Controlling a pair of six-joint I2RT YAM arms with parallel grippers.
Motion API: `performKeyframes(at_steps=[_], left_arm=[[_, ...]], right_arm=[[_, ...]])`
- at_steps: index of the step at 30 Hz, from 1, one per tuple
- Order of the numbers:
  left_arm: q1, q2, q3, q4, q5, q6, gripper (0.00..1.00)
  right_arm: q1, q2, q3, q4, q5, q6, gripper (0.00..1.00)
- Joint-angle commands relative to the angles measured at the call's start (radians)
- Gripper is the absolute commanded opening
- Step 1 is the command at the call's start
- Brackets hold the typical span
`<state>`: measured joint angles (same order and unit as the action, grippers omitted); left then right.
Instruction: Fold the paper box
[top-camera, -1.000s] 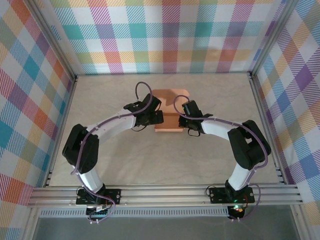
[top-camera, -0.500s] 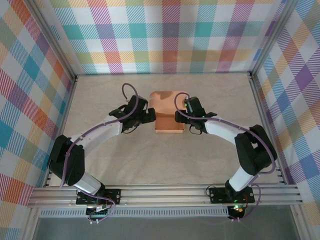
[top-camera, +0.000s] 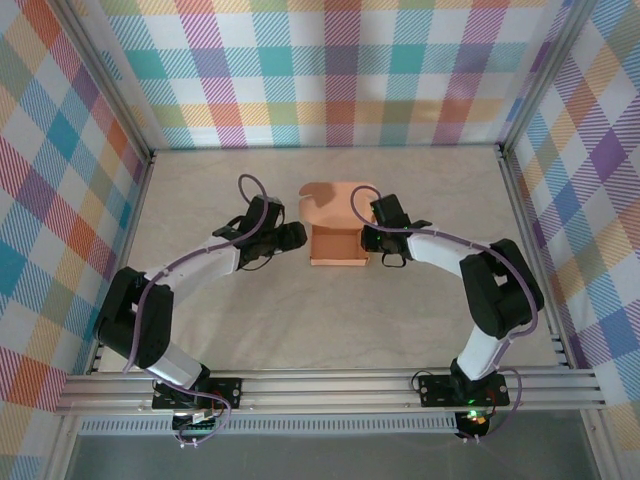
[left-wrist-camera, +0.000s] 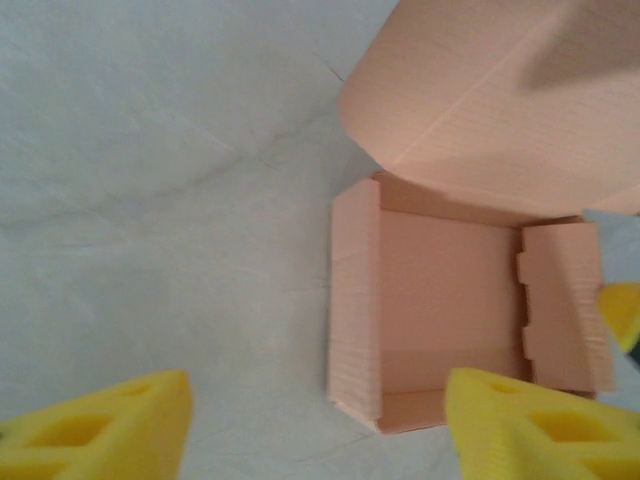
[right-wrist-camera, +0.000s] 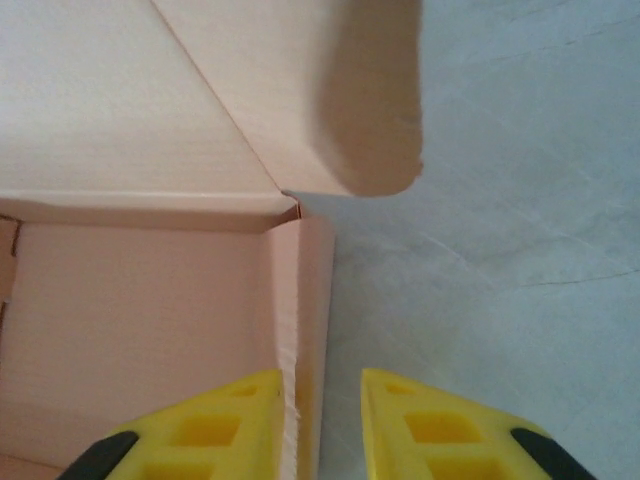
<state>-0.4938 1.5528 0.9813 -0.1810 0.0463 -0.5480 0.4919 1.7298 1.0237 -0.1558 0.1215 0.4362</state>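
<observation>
Left gripper backed off leftward from paper box since a second ago; lid now swung open toward far side. Box sits mid-surface, tray facing up. Left gripper wide, box just ahead, untouched. Right gripper narrow, straddling box's right wall: inner finger against wall, outer finger just clear.

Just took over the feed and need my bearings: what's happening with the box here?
Two arms are folding the paper box. Its tray stands formed, lid flap open at the far side. The right gripper straddles the right wall, jaws narrow but not pinching. The left gripper sits open beside the left wall.
</observation>
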Motion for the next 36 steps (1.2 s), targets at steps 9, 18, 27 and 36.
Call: performKeyframes(at_steps=[9, 18, 27, 36], left_arm=[[0.006, 0.135, -0.046, 0.182, 0.209, -0.086, 0.29], [0.006, 0.188, -0.054, 0.244, 0.259, -0.111, 0.17], [0.005, 0.218, -0.058, 0.272, 0.284, -0.128, 0.16], [0.004, 0.220, -0.059, 0.269, 0.283, -0.126, 0.16]], right_arm=[[0.018, 0.048, 0.082, -0.070, -0.024, -0.015, 0.12], [0.053, 0.086, 0.129, -0.142, 0.049, -0.055, 0.13], [0.092, 0.143, 0.187, -0.228, 0.145, -0.091, 0.15], [0.118, 0.194, 0.239, -0.289, 0.215, -0.111, 0.10]])
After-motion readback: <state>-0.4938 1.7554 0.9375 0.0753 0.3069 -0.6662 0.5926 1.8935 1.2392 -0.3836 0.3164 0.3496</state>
